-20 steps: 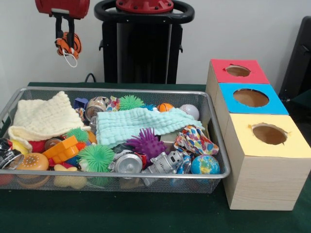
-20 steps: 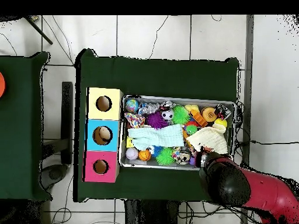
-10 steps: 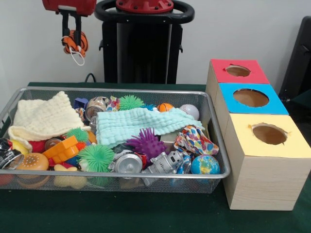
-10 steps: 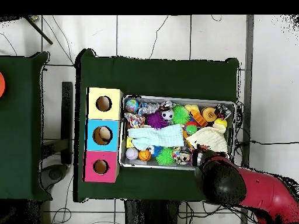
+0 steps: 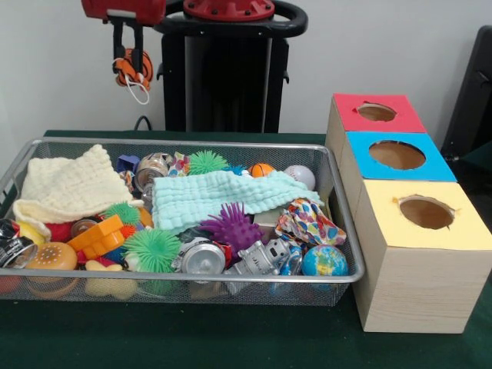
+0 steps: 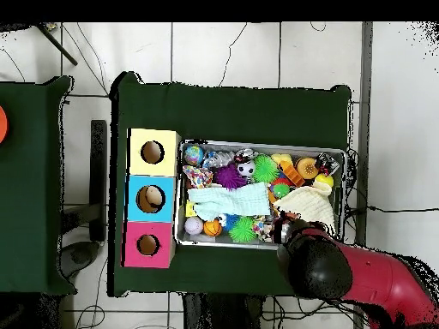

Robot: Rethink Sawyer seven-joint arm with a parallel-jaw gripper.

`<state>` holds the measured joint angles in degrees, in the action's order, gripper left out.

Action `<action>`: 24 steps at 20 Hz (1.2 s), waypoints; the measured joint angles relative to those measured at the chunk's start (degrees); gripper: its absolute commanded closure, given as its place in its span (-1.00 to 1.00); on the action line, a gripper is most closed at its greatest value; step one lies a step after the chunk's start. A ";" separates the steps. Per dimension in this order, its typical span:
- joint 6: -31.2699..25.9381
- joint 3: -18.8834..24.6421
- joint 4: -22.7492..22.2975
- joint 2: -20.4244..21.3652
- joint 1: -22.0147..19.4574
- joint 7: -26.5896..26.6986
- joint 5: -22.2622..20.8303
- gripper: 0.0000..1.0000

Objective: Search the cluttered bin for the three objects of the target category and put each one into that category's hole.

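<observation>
The wire bin (image 6: 261, 145) sits on the green tabletop (image 6: 231, 107), packed with small toys. Touching the bin's left side stand three boxes in a column, each with a round hole: the yellow box (image 6: 153, 135) at the top, the blue box (image 6: 150, 198) in the middle, the pink box (image 6: 147, 246) at the bottom. Inside the bin, a mint cloth (image 6: 228, 201) lies near the middle and a cream cloth (image 6: 310, 202) to its right. The red and black arm (image 6: 351, 276) covers the bin's lower right corner.
</observation>
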<state>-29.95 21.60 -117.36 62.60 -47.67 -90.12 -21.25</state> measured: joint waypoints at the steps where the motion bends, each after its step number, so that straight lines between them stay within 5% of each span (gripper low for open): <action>1: -0.04 0.01 -0.57 0.27 0.39 0.00 0.52 1.00; 24: -0.76 0.01 -4.99 3.81 5.43 0.00 3.89 1.00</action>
<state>-30.70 21.61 -122.34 66.41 -42.24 -90.12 -17.36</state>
